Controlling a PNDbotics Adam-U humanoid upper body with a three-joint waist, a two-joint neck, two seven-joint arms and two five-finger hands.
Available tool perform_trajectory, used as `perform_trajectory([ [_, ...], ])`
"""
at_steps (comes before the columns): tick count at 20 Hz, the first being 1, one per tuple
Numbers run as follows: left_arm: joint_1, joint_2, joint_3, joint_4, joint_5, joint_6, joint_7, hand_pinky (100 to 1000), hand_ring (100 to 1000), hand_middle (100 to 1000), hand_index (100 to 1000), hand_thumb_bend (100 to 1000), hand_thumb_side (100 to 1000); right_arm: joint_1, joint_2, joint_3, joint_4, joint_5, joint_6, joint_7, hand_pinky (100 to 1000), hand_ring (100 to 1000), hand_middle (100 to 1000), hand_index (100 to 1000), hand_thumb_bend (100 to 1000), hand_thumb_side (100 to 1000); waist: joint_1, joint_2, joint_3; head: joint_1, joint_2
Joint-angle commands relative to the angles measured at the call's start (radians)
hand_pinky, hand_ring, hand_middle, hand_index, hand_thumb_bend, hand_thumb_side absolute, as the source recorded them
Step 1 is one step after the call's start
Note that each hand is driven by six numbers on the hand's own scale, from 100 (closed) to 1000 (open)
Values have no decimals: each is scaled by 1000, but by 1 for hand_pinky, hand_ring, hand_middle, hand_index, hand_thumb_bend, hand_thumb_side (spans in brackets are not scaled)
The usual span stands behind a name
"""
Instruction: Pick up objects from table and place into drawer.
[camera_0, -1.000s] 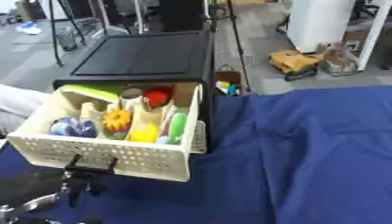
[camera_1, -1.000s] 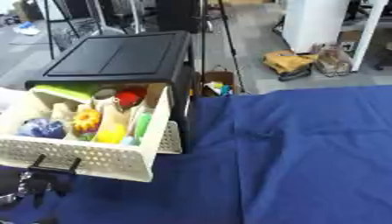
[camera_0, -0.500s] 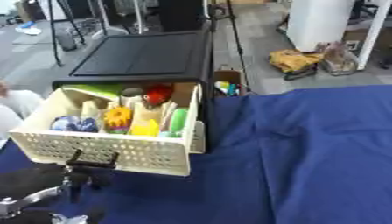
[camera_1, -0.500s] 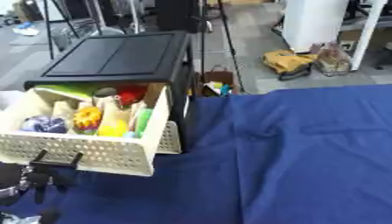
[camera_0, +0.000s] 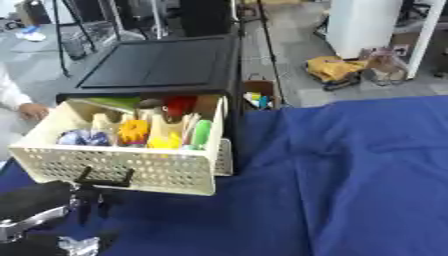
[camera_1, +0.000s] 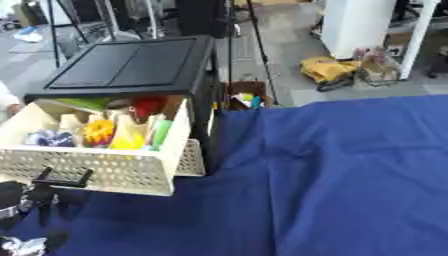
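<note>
The cream drawer is pulled out of the black cabinet and sticks out over the blue cloth on the table. Inside the drawer are lots of small toys: a green stick shape, a yellow thing, an orange flower shape, a blue lump and a red thing at the back. The drawer looks full, and no toys lie on the cloth beside it. The drawer has walls full of little holes, so it is probably light plastic and stiff. The best place to take hold is the black handle on the drawer's front. The robot's left hand is just below that handle, dark and partly hidden, and I cannot tell if its fingers are spread or curled. The right hand does not show. A person's hand rests at the drawer's left side.
</note>
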Motion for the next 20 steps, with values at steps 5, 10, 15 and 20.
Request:
perform_trajectory([
  [5, -25, 22, 34, -7, 28, 12, 4, 241, 535, 700, 920, 320, 1000, -21, -12, -6, -14, 1, 5, 1, 659, 697, 582, 704, 290, 822, 1, -11, -5, 2, -11],
  [10, -29, 21, 41, -7, 36, 23, 10, 237, 532, 699, 918, 317, 1000, -21, -10, -6, -14, 2, 6, 1, 659, 697, 582, 704, 291, 822, 3, -10, -6, 3, -9],
  [15, -33, 20, 45, -7, 40, 30, 11, 232, 528, 692, 917, 318, 1000, -21, -11, -5, -14, 2, 7, 2, 658, 696, 581, 704, 293, 822, 3, -7, -12, 5, -8],
  [20, -39, 17, 50, -7, 46, 47, 7, 230, 527, 690, 916, 318, 1000, -23, -10, -6, -14, 2, 7, 1, 658, 695, 581, 703, 294, 822, 2, -4, -17, 8, -11],
])
